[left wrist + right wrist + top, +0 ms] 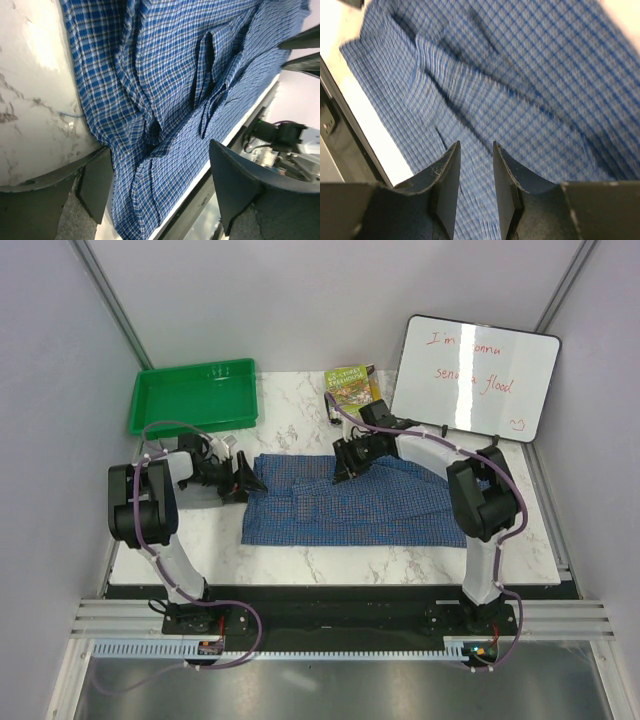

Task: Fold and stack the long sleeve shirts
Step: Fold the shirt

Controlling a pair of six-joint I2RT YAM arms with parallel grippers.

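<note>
One long sleeve shirt point(370, 505), blue with a fine check, lies spread flat across the marble table point(330, 562). My left gripper point(243, 480) sits at the shirt's left edge. In the left wrist view it point(160, 182) stands wide open, and the shirt's rumpled edge point(145, 200) lies between its fingers point(95, 185). My right gripper point(343, 468) hovers over the shirt's far edge near the middle. In the right wrist view its jaws point(476, 160) stand a narrow gap apart, with the blurred shirt cloth point(520, 65) showing beyond the gap and nothing pinched.
A green plastic tray point(193, 397) stands at the back left. A whiteboard with red writing point(475, 377) leans at the back right, with books with a printed cover point(352, 387) beside it. The table's near edge point(330, 585) runs just above the arm bases.
</note>
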